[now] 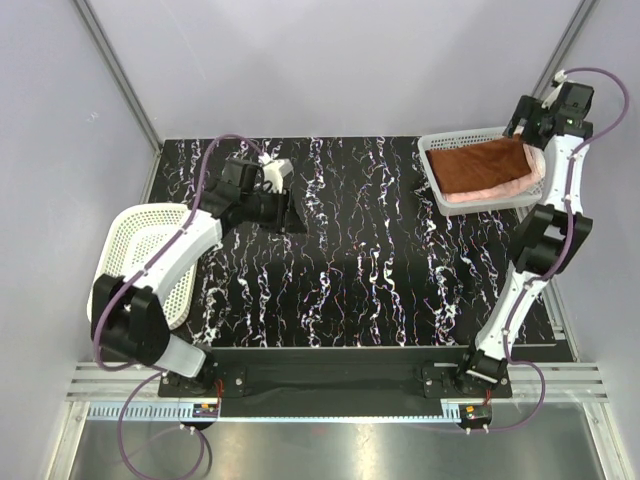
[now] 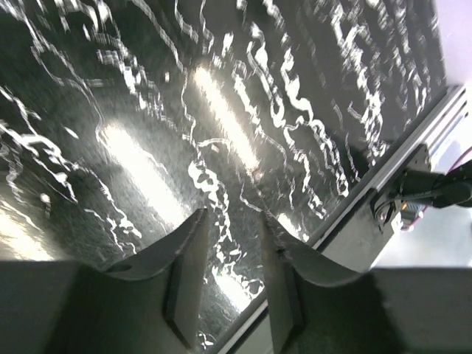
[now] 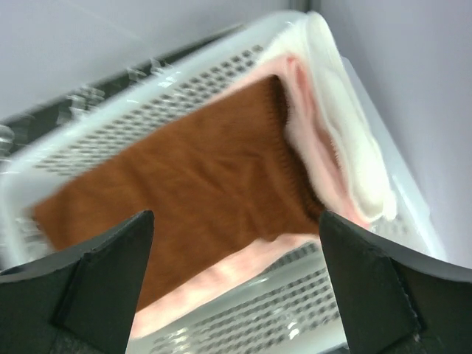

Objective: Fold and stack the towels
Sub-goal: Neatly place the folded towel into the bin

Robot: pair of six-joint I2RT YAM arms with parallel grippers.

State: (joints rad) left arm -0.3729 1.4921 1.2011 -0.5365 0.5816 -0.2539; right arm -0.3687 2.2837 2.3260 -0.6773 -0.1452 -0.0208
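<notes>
The three towels lie stacked in a white mesh basket (image 1: pixel 436 196) at the back right of the table. The rust-brown towel (image 1: pixel 485 163) is on top, and the pale pink towel (image 1: pixel 497 191) shows under its near edge. In the right wrist view the brown towel (image 3: pixel 177 177) covers the pink one (image 3: pixel 221 274), and the white towel (image 3: pixel 358 155) bulges along the basket's right side. My right gripper (image 1: pixel 522 125) (image 3: pixel 236 217) hangs wide open and empty just above the stack. My left gripper (image 1: pixel 291 212) (image 2: pixel 233 215) hovers over bare table at back left, its jaws slightly apart and empty.
A second white mesh basket (image 1: pixel 140 250) sits tilted over the table's left edge, beside the left arm, with nothing in it. The table (image 1: pixel 370 270) is black marble-patterned, with walls on three sides. The grey room wall (image 3: pixel 110 125) and a strip of black table fill the right wrist view's upper left.
</notes>
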